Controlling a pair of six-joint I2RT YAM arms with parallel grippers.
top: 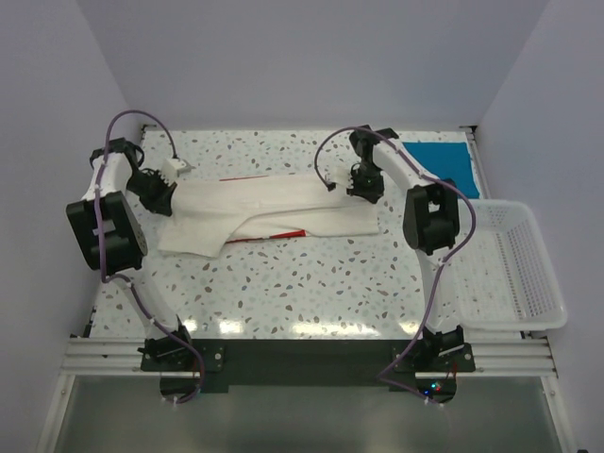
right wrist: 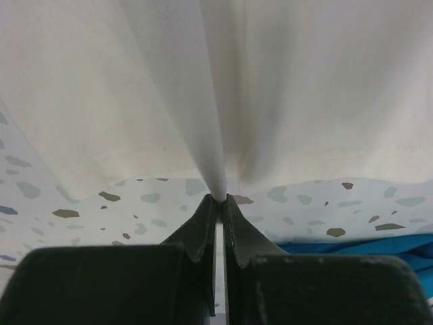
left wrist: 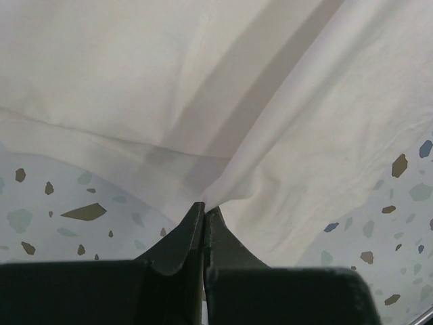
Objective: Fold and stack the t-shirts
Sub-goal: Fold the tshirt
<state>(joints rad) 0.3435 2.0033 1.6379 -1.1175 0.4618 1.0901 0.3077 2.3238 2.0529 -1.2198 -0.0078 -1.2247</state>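
**A:** Shirt status?

**B:** The teal shirt (top: 436,162) looks done: a flat rectangle at the far right corner of the desk (top: 311,283), just beyond the basket (top: 514,274). The cream shirt (top: 274,203) is mid-fold, a long band across the far middle, with only a sliver of red print showing at its near edge.

**A:** Grips?

**B:** The left pincer (left wrist: 204,206) is fully closed, pinching cream cloth at the band's left end. The right pincer (right wrist: 221,198) is the same, clamped on a pleat at the right end. The cloth is pulled up into ridges at both tips.

**A:** Remaining?

**B:** Finish the cream folds, then stack it with the teal one. Roughly halfway, I'd judge.
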